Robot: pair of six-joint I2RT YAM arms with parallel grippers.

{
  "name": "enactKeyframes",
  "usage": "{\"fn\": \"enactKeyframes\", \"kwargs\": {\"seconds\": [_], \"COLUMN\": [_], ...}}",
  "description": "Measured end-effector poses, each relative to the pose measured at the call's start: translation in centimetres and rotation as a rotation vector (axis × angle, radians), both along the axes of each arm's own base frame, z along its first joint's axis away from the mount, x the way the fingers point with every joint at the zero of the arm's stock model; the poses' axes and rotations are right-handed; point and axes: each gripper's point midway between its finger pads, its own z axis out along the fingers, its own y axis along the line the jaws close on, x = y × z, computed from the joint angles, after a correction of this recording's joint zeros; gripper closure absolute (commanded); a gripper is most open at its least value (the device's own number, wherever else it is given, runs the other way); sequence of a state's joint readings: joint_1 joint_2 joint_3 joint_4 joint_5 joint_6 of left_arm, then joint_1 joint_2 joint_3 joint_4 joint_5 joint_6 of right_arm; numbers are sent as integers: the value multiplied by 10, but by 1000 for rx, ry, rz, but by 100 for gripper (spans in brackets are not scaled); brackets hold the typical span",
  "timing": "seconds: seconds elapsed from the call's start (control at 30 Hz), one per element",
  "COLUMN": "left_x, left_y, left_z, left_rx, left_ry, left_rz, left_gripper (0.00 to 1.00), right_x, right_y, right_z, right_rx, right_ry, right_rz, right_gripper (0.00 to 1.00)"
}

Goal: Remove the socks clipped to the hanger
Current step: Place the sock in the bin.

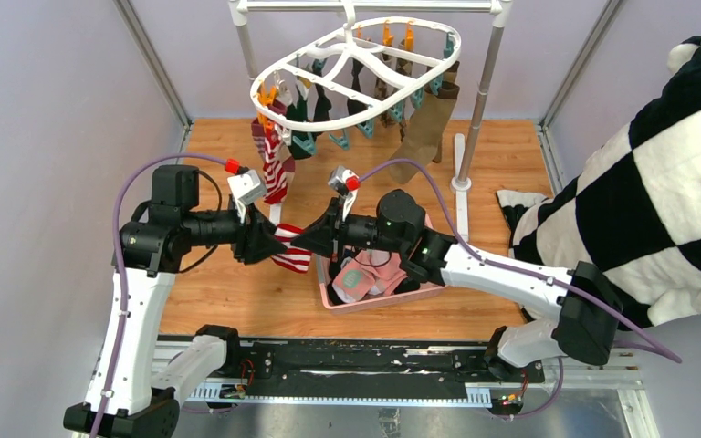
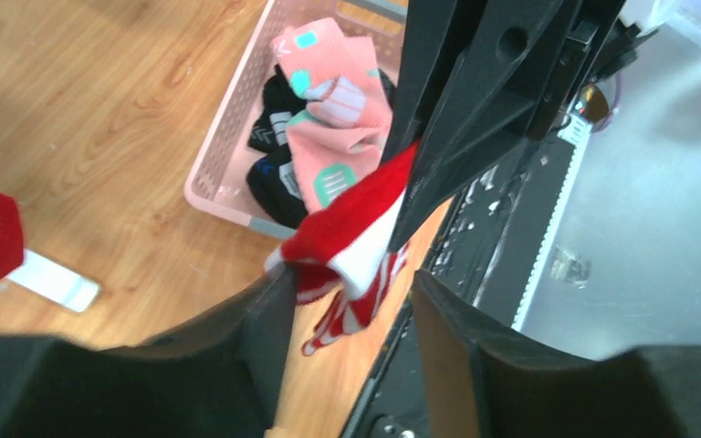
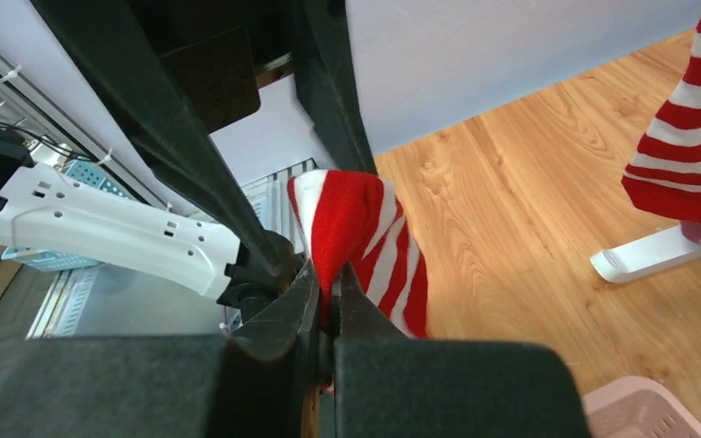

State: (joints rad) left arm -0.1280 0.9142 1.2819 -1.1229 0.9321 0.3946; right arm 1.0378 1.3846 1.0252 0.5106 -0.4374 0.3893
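Observation:
The white oval hanger (image 1: 356, 55) hangs from the rack at the back, with several socks clipped under it, among them a red-white striped sock (image 1: 276, 164) and an olive-brown one (image 1: 424, 128). Between the two arms, a second red-white striped sock (image 1: 294, 248) hangs above the wooden floor. My right gripper (image 3: 333, 274) is shut on this sock's (image 3: 356, 219) folded top edge. My left gripper (image 2: 351, 283) faces it with its jaws apart, and the sock (image 2: 351, 228) brushes the tip of one finger (image 2: 269, 301).
A pink slotted basket (image 1: 379, 297) below the right arm holds pink and black socks (image 2: 333, 109). The grey pole rack (image 1: 479, 91) stands on white feet (image 3: 657, 251). A large black-and-white checked plush cloth (image 1: 657, 182) fills the right side.

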Motion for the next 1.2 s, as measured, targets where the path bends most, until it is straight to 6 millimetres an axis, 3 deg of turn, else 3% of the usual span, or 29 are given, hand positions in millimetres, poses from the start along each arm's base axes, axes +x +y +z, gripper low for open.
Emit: {"fn": "enactKeyframes", "kwargs": {"seconds": [0.07,0.1,0.23,0.37,0.67,0.8,0.9,1.03,1.1,1.2], "left_x": [2,2,8,14,32,47,59,66,67,68], "left_y": [2,3,8,12,21,34,52,69,73,75], "left_z": [-3,-4,-9,-14,-32,-40,-43,-44,-45,-46], "left_rx": [16,21,57,86,142,146,142,133,124,112], "left_ry": [-10,-5,-10,-5,74,124,149,158,161,169], "left_rz": [4,11,44,71,138,207,290,364,377,382], "left_gripper": [4,1,0,0,0,0,0,0,0,0], "right_x": [-2,-4,-7,1,71,88,94,98,100,98], "right_y": [-5,-9,-33,-63,-158,-200,-223,-239,-241,-239], "right_z": [0,0,-8,-33,-166,-216,-239,-235,-218,-175], "right_rx": [-1,0,-18,-62,-409,-582,-702,-793,-783,-677], "right_ry": [4,3,19,70,313,368,373,355,337,307], "right_rz": [-3,-7,-43,-115,-606,-817,-926,-997,-1005,-995], "right_gripper": [100,100,99,100,89,70,52,45,46,54]}}
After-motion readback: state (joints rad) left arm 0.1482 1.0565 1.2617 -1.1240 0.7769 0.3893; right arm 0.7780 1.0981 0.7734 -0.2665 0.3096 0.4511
